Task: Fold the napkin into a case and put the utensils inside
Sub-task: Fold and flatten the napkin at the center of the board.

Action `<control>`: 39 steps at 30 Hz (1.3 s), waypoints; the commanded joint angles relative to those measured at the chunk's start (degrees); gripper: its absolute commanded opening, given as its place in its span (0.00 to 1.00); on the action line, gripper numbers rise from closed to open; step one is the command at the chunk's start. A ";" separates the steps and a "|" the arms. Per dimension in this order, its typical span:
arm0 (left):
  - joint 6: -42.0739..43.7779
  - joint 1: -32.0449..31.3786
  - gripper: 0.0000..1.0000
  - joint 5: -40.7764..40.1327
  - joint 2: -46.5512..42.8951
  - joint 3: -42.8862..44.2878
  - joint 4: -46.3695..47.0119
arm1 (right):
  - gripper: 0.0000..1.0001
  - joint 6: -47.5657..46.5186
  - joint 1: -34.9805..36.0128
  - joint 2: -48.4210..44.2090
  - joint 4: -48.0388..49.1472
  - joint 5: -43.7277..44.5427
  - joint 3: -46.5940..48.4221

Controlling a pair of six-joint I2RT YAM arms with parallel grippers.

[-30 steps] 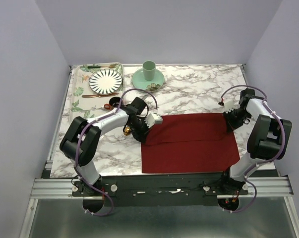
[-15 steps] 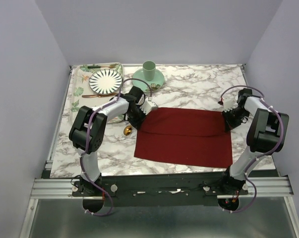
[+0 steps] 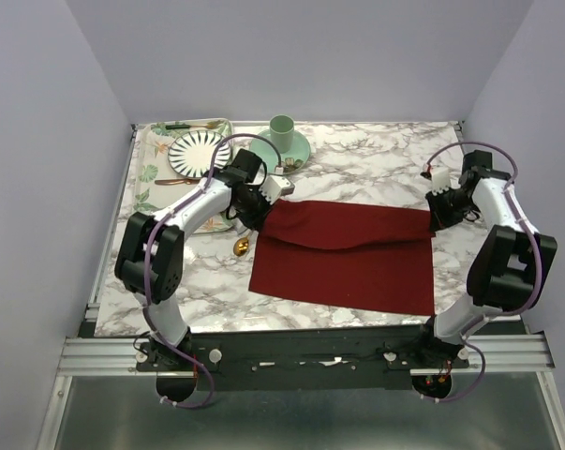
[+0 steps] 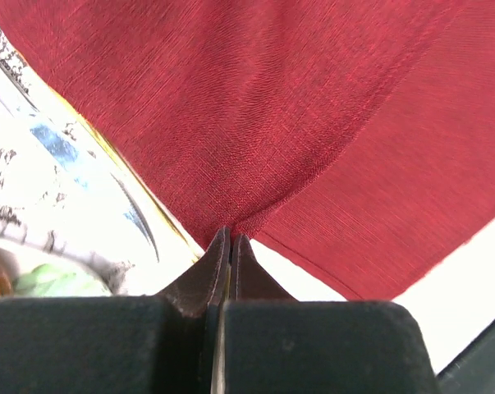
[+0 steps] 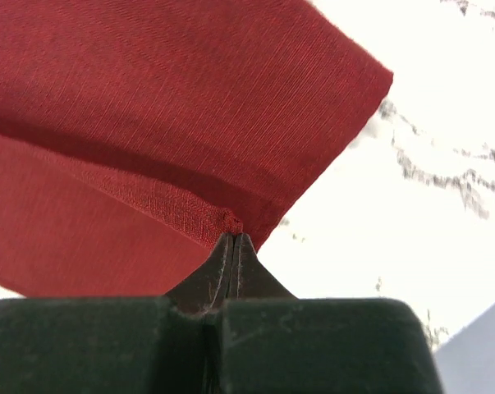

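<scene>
The dark red napkin [image 3: 343, 267] lies across the middle of the marble table, its near part flat. My left gripper [image 3: 264, 207] is shut on the left end of its folded-over layer's edge. My right gripper [image 3: 435, 217] is shut on the right end of that edge. The edge between them is raised and sags in the middle. A small gold spoon [image 3: 241, 247] lies just left of the cloth. A shiny silver blade, probably the knife [image 4: 66, 152], shows beside the cloth in the left wrist view. In the top view my left arm hides it.
At the back left a floral tray [image 3: 152, 155] holds a striped plate [image 3: 200, 153], a green-handled utensil [image 3: 184, 126] and a brown-gold utensil [image 3: 174, 181]. A green cup [image 3: 281, 133] stands on a green saucer [image 3: 263, 155] behind the left gripper.
Both grippers have moved toward the far side of the table with the napkin's folded-over edge in them. The cloth has shifted that way and left, and its held edge now sags between them.
</scene>
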 commanded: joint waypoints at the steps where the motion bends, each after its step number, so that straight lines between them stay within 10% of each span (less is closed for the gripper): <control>1: 2.37 0.06 0.00 5.10 -5.74 -2.28 -3.61 | 0.01 -2.74 -1.12 -5.25 -4.31 -0.17 -3.88; 17: 1.59 -1.96 0.00 7.05 -0.48 -9.67 -1.42 | 0.01 -2.13 -2.27 3.52 3.59 6.06 -14.09; 39: -3.78 -5.91 0.00 4.23 14.55 2.47 0.25 | 0.01 0.43 -3.49 17.25 4.30 13.71 5.26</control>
